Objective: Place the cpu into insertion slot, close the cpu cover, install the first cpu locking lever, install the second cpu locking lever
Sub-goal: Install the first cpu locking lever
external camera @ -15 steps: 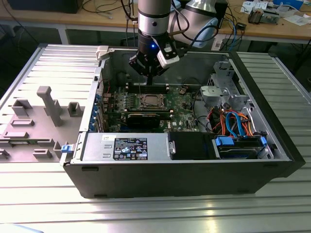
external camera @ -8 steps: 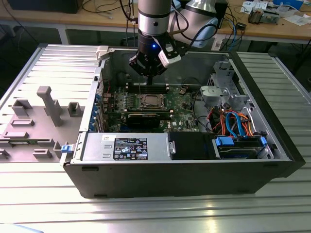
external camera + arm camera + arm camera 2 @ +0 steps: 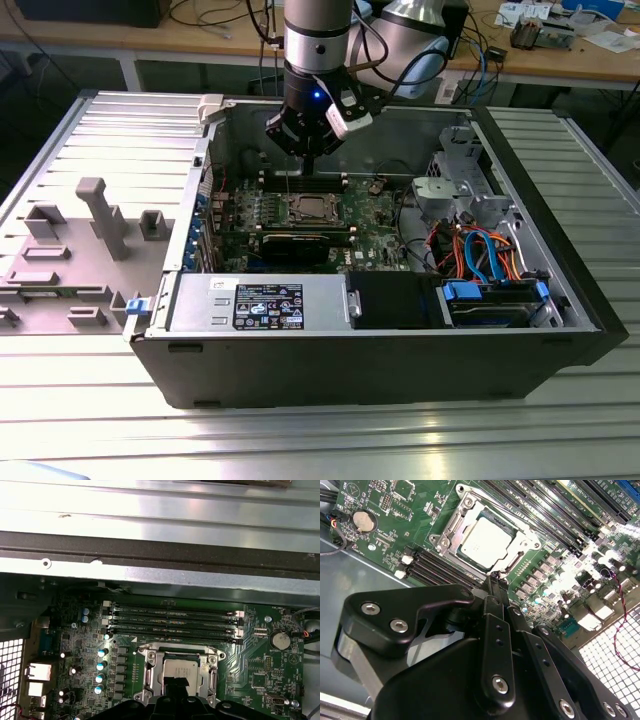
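Observation:
The cpu (image 3: 485, 542) lies flat in the insertion slot (image 3: 310, 208) on the green board, its silver-grey top showing. The cpu cover (image 3: 520, 544) is a silver frame lying down around the chip, which shows through its window. In the first wrist view the cpu (image 3: 182, 670) and the cpu cover (image 3: 150, 672) sit just beyond the black fingertips (image 3: 175, 684). My gripper (image 3: 496, 578) hovers a little above the socket's edge, shut, with nothing between its fingers. In the exterior view the gripper (image 3: 305, 150) hangs over the board just behind the slot.
Long black memory slots (image 3: 172, 622) run beside the socket. The case walls (image 3: 380, 350) enclose the board. A power supply (image 3: 265, 305) lies at the front, and a drive cage with orange and blue cables (image 3: 480, 250) is at the exterior view's right. A grey fixture (image 3: 100, 215) stands outside at its left.

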